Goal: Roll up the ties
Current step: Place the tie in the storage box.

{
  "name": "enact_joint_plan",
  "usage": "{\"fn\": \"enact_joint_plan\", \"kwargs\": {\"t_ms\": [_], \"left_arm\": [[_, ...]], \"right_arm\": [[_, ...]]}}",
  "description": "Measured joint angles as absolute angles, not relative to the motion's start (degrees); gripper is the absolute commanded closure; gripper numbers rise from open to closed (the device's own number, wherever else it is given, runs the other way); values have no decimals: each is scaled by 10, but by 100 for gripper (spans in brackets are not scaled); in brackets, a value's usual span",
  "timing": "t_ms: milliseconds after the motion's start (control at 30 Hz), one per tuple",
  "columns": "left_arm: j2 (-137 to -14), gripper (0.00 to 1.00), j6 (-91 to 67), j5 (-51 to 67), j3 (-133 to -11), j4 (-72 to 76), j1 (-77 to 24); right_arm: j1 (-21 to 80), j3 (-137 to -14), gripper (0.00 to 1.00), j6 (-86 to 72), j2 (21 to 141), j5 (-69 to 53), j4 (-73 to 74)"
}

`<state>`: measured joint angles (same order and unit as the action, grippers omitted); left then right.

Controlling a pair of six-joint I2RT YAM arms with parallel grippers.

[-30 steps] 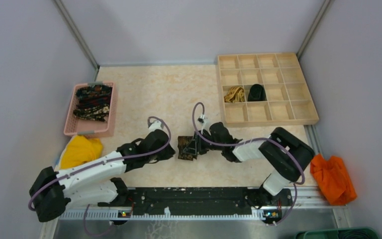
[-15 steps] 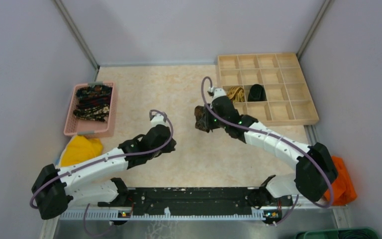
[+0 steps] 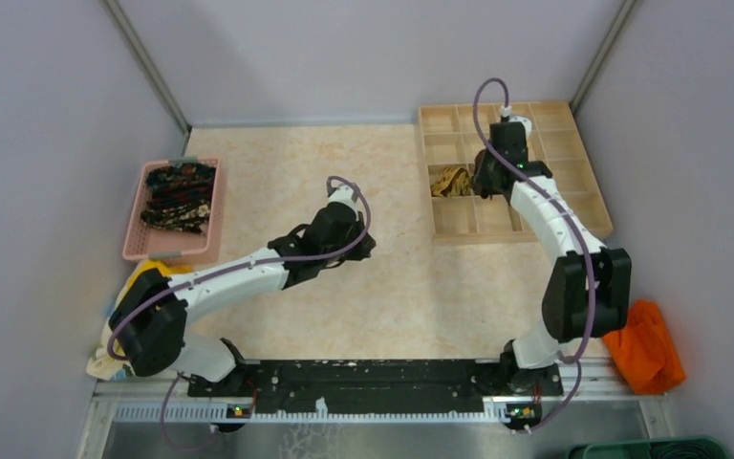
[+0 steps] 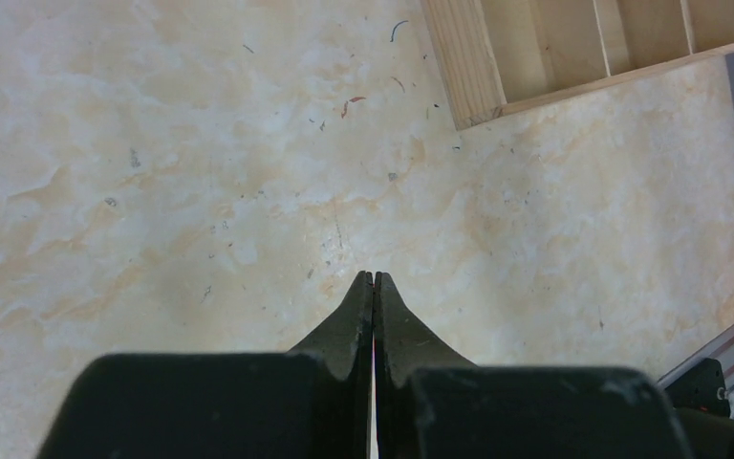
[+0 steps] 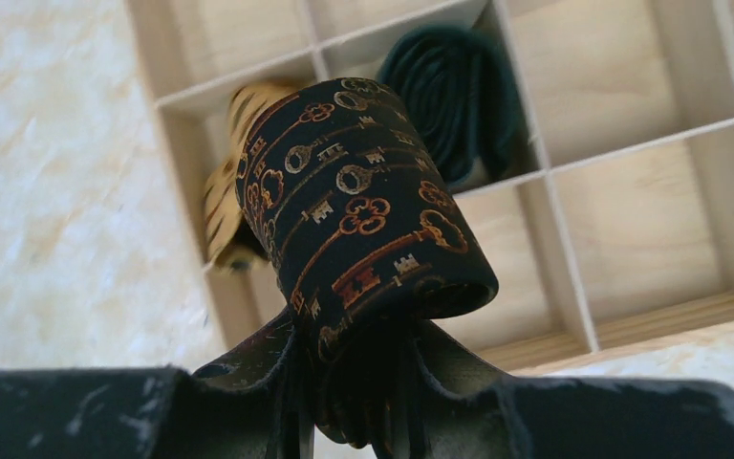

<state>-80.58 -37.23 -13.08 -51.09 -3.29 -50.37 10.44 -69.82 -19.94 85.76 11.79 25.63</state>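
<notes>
Rolled tie [image 5: 363, 220] now over tray [image 5: 631, 320], dark, gold keys

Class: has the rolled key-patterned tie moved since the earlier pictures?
Yes: the rolled tie went up-frame and right, from mid-table to above the wooden tray.

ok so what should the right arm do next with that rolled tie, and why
Probably shift the right gripper over an empty cell of the wooden tray and lower it: it holds the rolled key-pattern tie above cells already taken by the black tie and the tan-gold tie.
</notes>
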Motion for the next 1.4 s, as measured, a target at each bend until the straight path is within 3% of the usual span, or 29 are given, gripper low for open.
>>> {"fn": "enact_joint_plan", "kwargs": {"t_ms": [433, 767, 1067, 1400], "left_arm": [[-839, 100, -346, -61, -496, 39, -466], [-844, 100, -346, -22, -471, 64, -423], [-861, 100, -347, 12, -467, 74, -412], [-866, 100, -347, 33, -462, 77, -395]], "right_arm": [[32, -918, 100, -192, 1086, 244, 293], [-30, -953, 100, -202, 1152, 294, 353], [-46, -967, 100, -197, 1198, 302, 355], [-46, -1049, 100, -195, 1269, 225, 404]]}}
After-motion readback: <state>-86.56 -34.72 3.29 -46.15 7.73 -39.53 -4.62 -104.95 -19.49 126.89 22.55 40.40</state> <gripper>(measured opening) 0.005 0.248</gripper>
